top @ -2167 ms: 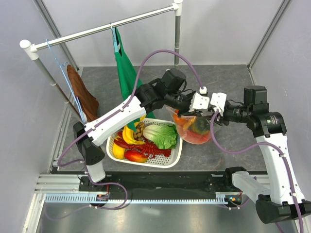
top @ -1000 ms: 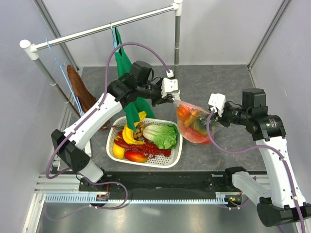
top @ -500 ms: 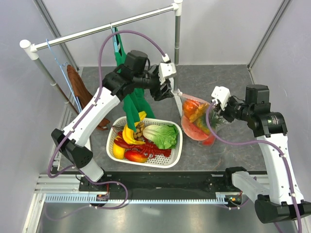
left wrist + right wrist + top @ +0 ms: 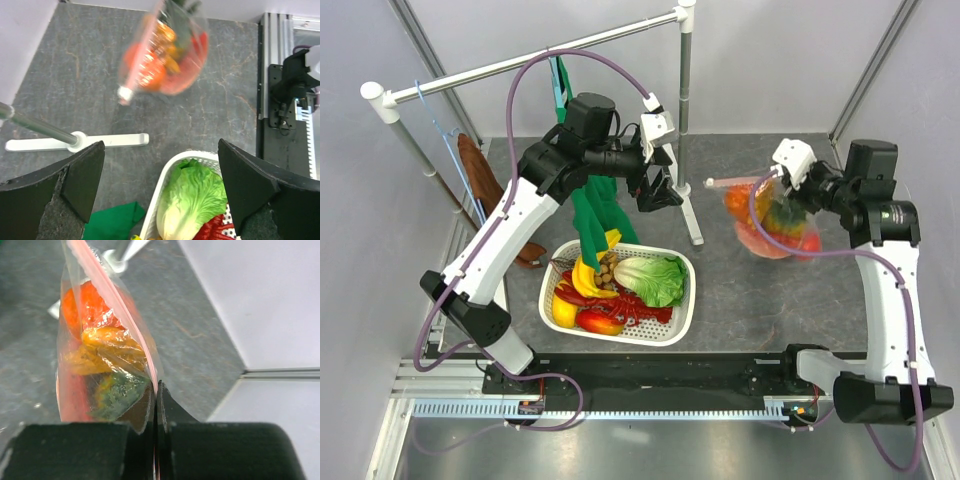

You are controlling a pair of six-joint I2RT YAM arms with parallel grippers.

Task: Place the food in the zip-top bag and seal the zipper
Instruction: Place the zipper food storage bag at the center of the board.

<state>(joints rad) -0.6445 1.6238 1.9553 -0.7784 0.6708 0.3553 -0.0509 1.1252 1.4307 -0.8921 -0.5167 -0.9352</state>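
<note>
Nearest the arm bases, the white basket [image 4: 685, 315] holds a lettuce [image 4: 655, 280], bananas [image 4: 588, 278] and red pieces too tangled to name. A hanging green cloth [image 4: 588, 215] hides the basket's far left corner from above.

Over the basket's far side, the left gripper [image 4: 160, 150] stands with its fingers spread wide and nothing between them. In its wrist view the bottom edge cuts both fingers off, and only part of the basket shows.

Farther right, the right gripper [image 4: 156, 395] has its fingers pressed together on one end of the zipper [image 4: 112, 295], and the zip-top bag [image 4: 775, 220] hangs from that pinch over the right side of the table [image 4: 740, 300], well apart from the basket. The food [image 4: 95, 340] inside shows as orange, red and green lumps; crinkled plastic and motion blur in the left wrist view leave the pieces unnameable. I cannot tell whether the strip is pressed shut along its whole length, or whether the bag's bottom touches the table.

The bag's long axis follows the zipper, which runs roughly left to right. Its free end points toward the white rack foot [image 4: 692, 215], and the filled belly sags on the near side.
</note>
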